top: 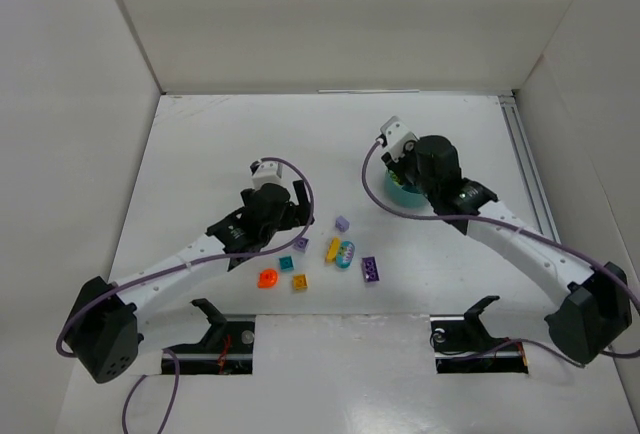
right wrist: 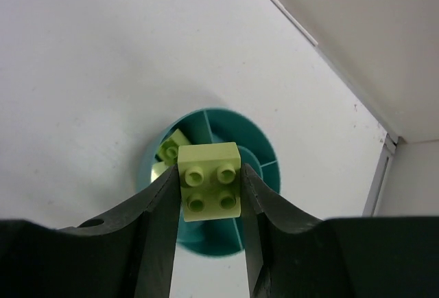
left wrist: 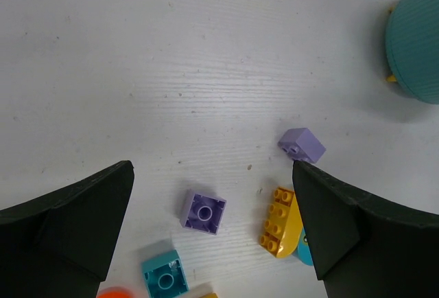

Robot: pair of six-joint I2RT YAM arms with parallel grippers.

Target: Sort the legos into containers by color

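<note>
My right gripper (right wrist: 209,174) is shut on a pale green lego (right wrist: 210,187), held studs-up directly above the teal divided cup (right wrist: 230,125). Another pale green brick (right wrist: 170,150) lies in the cup's left compartment. From above, the cup (top: 398,192) is mostly hidden under the right wrist. My left gripper (left wrist: 212,169) is open, hovering over the loose legos. Between its fingers lie a purple brick (left wrist: 204,211) and a teal brick (left wrist: 165,275). A yellow brick (left wrist: 280,221), a blue oval (left wrist: 304,251) and a lilac brick (left wrist: 302,145) lie by the right finger.
More loose bricks lie in front of the left gripper: a round orange one (top: 267,278), a yellow-orange square (top: 299,282) and a purple one (top: 370,269). White walls enclose the table on three sides, with a rail (top: 527,169) along the right.
</note>
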